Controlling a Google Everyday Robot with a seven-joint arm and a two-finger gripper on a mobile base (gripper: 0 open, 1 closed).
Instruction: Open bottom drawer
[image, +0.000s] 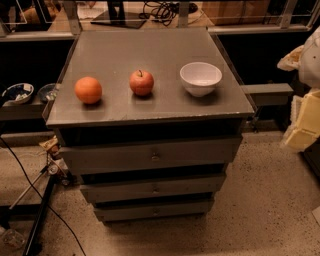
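The grey cabinet (150, 107) stands in the middle of the camera view with three drawer fronts facing me. The bottom drawer (125, 212) is the lowest and slimmest front, close to the floor, with a small metal knob (154, 211) at its centre; it sits flush and looks closed. My gripper (302, 132) shows as pale yellowish parts at the right edge, beside the cabinet's right side and well away from the knob, touching nothing.
On the cabinet top sit an orange (88, 90), a red apple (141, 82) and a white bowl (200, 78). The middle drawer (120, 191) and top drawer (115, 159) are above. Cables and stand legs (40, 205) lie on the floor at left. Speckled floor (260, 200) spreads to the right.
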